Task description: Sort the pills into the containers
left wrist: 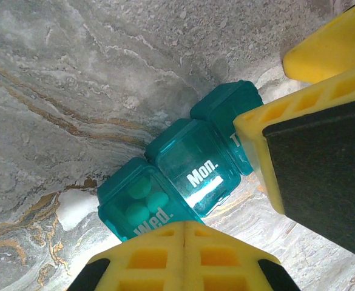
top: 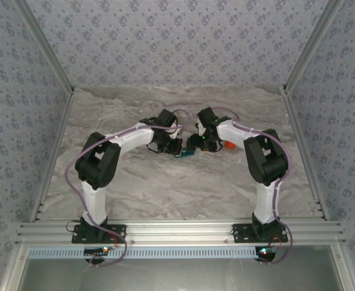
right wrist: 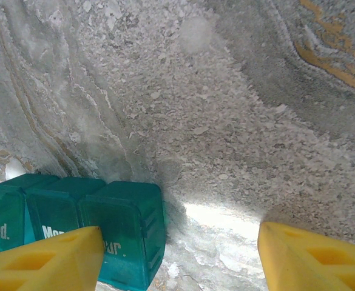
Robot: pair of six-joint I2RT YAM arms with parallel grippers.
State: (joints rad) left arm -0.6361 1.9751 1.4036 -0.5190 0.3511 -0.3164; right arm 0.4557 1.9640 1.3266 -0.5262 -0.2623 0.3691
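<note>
The containers are one teal box [left wrist: 195,167] with a row of lidded compartments marked "Wed." and "Mon."; it lies on the marble table between the two arms [top: 185,153]. Pale round pills [left wrist: 142,197] show through the "Wed." lid. My left gripper [left wrist: 185,225] is shut, its yellow tips at the near edge of the "Wed." compartment with nothing between them. My right gripper [right wrist: 180,257] is open at the box's other end [right wrist: 125,233]. Its left finger [right wrist: 56,260] hangs over the end compartment, and its right finger [right wrist: 314,257] stands over bare table.
An orange bottle [top: 229,145] lies just right of the right gripper. The right gripper's yellow and black finger [left wrist: 298,139] crowds the right of the left wrist view. Patterned walls and metal rails [top: 165,231] enclose the marble table [top: 165,182].
</note>
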